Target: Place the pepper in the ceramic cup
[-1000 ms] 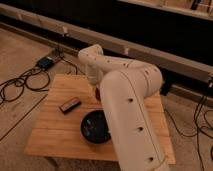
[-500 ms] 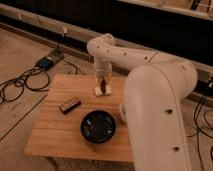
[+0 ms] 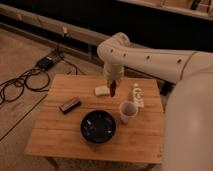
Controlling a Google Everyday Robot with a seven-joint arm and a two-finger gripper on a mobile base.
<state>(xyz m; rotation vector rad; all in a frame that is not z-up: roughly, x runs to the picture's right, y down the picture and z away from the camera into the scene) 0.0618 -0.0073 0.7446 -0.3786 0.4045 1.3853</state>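
Now the gripper (image 3: 113, 81), clamped on the pepper (image 3: 114, 88), hangs near the far edge of the table (image 3: 57, 134); carry it to the cup (image 3: 128, 111) nearer the right edge, centre over the rim, lower, then release.

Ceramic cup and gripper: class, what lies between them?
Camera view: only bare table lies between the gripper, holding the pepper near the beige block, and the ceramic cup.
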